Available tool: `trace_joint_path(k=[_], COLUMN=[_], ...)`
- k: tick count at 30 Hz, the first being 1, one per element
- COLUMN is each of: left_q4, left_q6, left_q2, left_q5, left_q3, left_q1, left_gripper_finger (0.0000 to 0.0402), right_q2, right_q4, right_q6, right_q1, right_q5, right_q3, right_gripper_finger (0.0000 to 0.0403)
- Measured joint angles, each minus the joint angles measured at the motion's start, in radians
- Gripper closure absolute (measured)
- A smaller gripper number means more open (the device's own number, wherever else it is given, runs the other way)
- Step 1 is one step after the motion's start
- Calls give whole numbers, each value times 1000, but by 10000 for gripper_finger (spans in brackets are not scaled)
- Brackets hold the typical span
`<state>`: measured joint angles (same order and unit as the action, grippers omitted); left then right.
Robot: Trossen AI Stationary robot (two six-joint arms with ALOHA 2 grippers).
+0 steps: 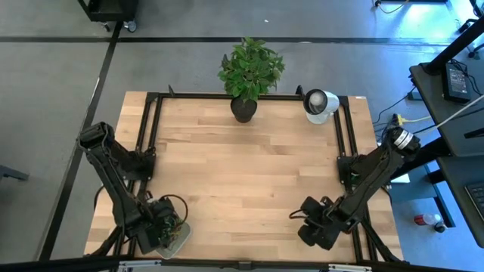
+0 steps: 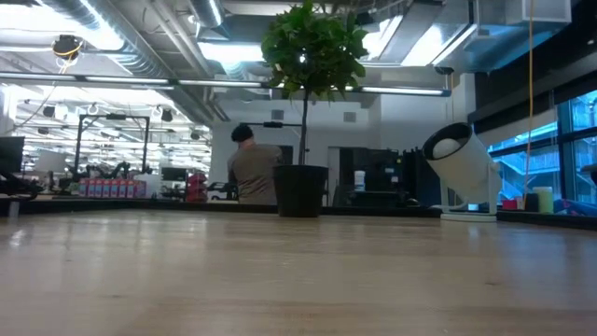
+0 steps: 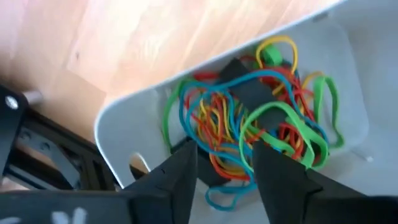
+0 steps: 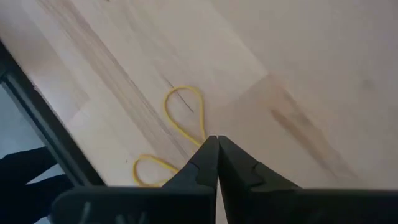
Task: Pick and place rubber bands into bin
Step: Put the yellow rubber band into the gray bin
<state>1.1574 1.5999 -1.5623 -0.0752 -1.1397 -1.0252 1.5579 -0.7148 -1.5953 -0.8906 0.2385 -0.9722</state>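
The bin (image 3: 143, 118) is a whitish tray at the table's near left corner (image 1: 178, 240). It holds a tangled pile of rubber bands (image 3: 249, 124) in green, blue, red, orange and yellow. My left gripper (image 3: 225, 163) hangs open right over that pile (image 1: 160, 230), with one finger on each side of some strands. My right gripper (image 4: 216, 142) is shut above the table top near the near right corner (image 1: 301, 217). A thin yellow rubber band (image 4: 185, 111) lies on the wood there. Neither gripper shows in the low view. My left gripper: I cannot tell whether its fingers (image 3: 184, 167) touch the bands in the bin. My right gripper hangs over the yellow rubber band, near the narrow waist (image 4: 203, 138) between its two loops. The fingers slant down from above. The band lies flat on the table, one loop (image 4: 149, 168) beside the fingers.
A potted plant (image 1: 243, 106) and a white round device (image 1: 319, 104) stand at the far edge. A black frame rail (image 4: 37, 124) runs close beside the yellow band, along the table's edges (image 1: 148, 136). A person (image 2: 252, 173) stands far behind the table.
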Motion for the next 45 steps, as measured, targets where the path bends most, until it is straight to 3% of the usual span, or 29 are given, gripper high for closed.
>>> trace_joint_path(k=[6,15,19,24,28,31,35,38,45], left_q4=[0,22,25,27,40,74,89,77,26], left_q6=[-29,-95,-95,-90,-88,-94,-104,-144,-310], left_q2=[1,1,1,2,34,86,172,224,243], left_q5=[-60,-65,-65,-67,-73,-150,-325,-416,-461], left_q3=[0,-1,-1,-3,-31,-63,-91,-91,-91], left_q1=[14,27,27,30,46,66,101,129,218], left_gripper_finger=[234,235,235,235,235,235,235,235,235], right_q2=[85,241,294,297,272,254,250,250,250], right_q4=[46,227,229,223,164,38,-55,-63,-81], right_q6=[-38,248,262,252,265,298,320,364,396], right_q1=[0,7,6,8,8,19,27,31,30], right_q5=[3,8,24,38,72,107,130,131,133], right_q3=[-2,-5,-11,-11,-45,-90,-164,-199,-209], right_gripper_finger=[367,349,349,392,399,401,401,401,389])
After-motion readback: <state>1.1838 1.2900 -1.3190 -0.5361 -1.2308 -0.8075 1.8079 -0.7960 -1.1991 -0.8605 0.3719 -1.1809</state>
